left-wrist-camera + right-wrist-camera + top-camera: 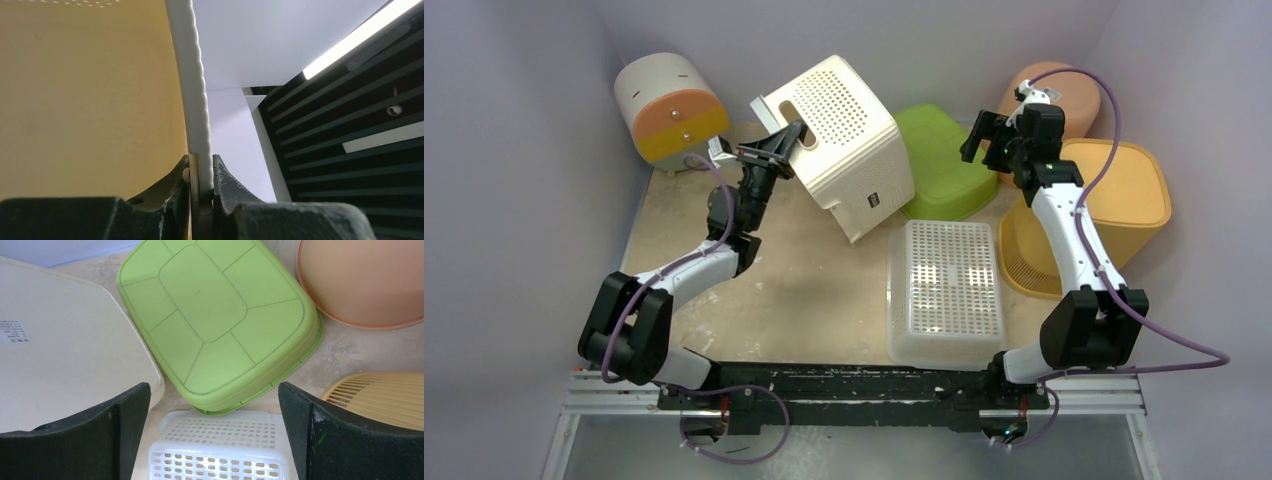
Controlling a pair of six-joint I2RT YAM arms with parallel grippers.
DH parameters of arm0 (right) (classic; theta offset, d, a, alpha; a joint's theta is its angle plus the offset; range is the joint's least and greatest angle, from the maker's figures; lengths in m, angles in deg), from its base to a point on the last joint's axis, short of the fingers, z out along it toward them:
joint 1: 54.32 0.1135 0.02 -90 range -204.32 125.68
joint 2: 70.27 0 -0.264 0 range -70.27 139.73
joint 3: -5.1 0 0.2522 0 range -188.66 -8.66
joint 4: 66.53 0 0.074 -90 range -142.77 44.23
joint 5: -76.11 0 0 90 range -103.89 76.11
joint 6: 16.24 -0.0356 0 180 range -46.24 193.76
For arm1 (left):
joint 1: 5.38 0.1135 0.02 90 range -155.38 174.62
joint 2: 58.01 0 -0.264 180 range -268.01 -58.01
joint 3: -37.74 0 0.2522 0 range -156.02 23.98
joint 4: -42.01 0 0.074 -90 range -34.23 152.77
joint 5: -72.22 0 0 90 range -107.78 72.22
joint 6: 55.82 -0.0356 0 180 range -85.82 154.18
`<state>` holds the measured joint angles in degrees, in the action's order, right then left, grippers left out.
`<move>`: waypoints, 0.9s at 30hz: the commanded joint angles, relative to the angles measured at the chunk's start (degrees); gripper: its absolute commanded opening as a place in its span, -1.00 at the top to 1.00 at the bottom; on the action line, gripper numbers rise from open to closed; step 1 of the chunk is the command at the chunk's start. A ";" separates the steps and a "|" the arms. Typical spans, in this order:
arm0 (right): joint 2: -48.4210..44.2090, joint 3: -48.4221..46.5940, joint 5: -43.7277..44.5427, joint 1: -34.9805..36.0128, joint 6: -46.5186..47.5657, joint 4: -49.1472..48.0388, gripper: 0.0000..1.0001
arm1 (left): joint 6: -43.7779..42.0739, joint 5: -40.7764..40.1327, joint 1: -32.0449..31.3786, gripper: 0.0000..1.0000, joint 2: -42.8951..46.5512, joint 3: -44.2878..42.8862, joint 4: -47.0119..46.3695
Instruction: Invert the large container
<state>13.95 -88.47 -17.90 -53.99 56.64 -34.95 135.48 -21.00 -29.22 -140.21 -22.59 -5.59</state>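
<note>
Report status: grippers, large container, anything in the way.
Left gripper shut on rim of cream container. Container tilted, not yet inverted. Right gripper open above green tub. Green tub and white basket close beside container.

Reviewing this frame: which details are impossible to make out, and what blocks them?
Inside of the cream container: the top view shows only outer walls; the left wrist view shows only one wall and the rim pinched by the left end effector.
Its label: print too small, and cut off by the right wrist view's edge.
Peach bin: partly behind the right end effector in the top view.
</note>
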 commanded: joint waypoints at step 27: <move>-0.38 -0.05 -2.76 -0.25 0.08 -2.62 -1.00 | -16.76 12.10 22.34 0.26 29.96 24.22 53.81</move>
<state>13.95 -88.43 -19.51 -54.01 56.81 -35.23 124.46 -9.66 -7.08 -109.28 1.46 36.99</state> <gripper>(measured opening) 0.998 0.379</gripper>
